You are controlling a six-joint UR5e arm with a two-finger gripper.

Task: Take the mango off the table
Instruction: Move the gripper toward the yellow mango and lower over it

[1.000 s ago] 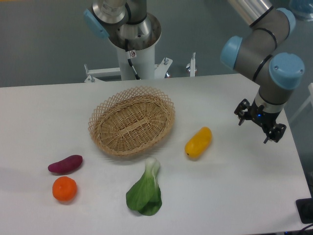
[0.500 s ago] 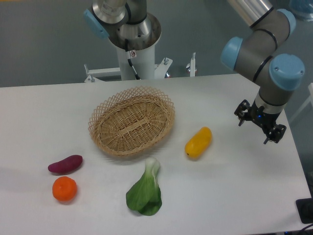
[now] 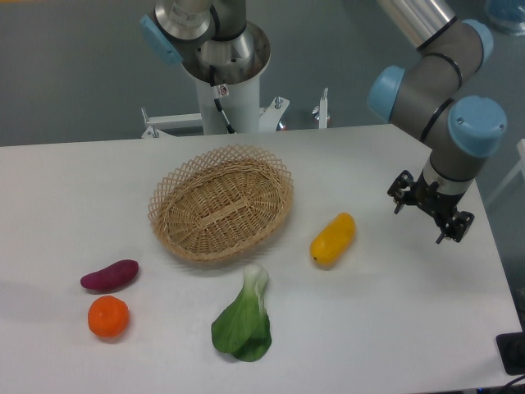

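Mango (image 3: 333,239) is lying on the table (image 3: 394,328), right of centre, closer to the right edge than the left and abt midway btwn the far and near edges. I'm reading its long axis as diagonal: upper end pointing toward the far-right corner, lower end toward the near-left. Skin is looking smooth, glossy, yellow-orange, shape oblong w/ rounded ends, so I'm expecting it to roll or slip if pinched off-centre.

Gripper (image 3: 422,213) is hanging above the table near the right edge, well apart from the mango, nothing btwn the fingers. Fingers are looking spread, so I'm calling it released and empty, though the tips are small and dark from this cam. Mango is sitting toward the left edge from the gripper and a little toward the near edge, so I'm judging the next move as a sideways travel left plus a drop, w/ the jaws turned to close across the short width, not along the length.

Other stuff I'm keeping an eye on: woven wicker basket (image 3: 221,202), oval, open-weave rim, sitting near centre, just beside the mango on its far-left side. Leafy green veg (image 3: 244,318) is lying toward the near edge, near the mango's lower end but not touching. Purple sweet potato (image 3: 110,274) and round tangerine (image 3: 108,317) are sitting toward the near-left corner, well clear of my path
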